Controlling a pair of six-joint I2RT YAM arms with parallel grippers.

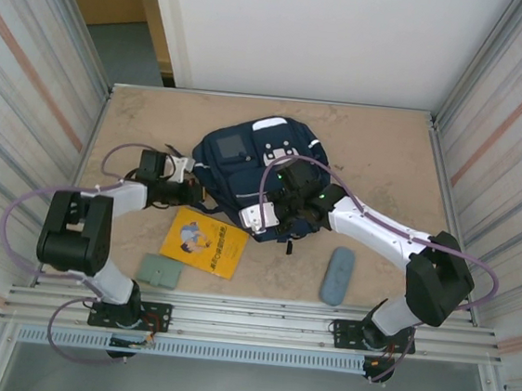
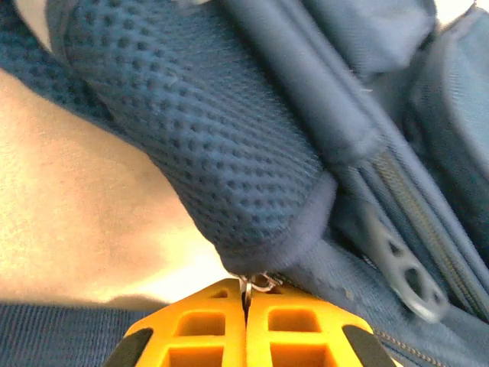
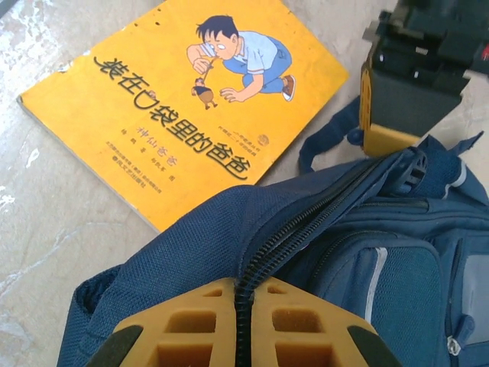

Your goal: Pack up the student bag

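The student bag (image 1: 257,165), a navy backpack with white patches, lies in the middle of the table. My left gripper (image 1: 190,188) is at its left edge. In the left wrist view this gripper (image 2: 246,293) is shut on a small metal zipper pull (image 2: 258,283), just below a padded mesh strap (image 2: 199,130). My right gripper (image 1: 275,218) is at the bag's near edge. Its orange fingers (image 3: 191,321) are shut on the black zipper seam (image 3: 263,256) of the bag (image 3: 183,252), pinching fabric and teeth together.
A yellow picture book (image 1: 205,241) lies flat just in front of the bag, and is also in the right wrist view as the book (image 3: 183,99). A green wallet (image 1: 160,270) sits near the front left, and a grey-blue pencil case (image 1: 337,275) near the front right. Metal walls enclose the table.
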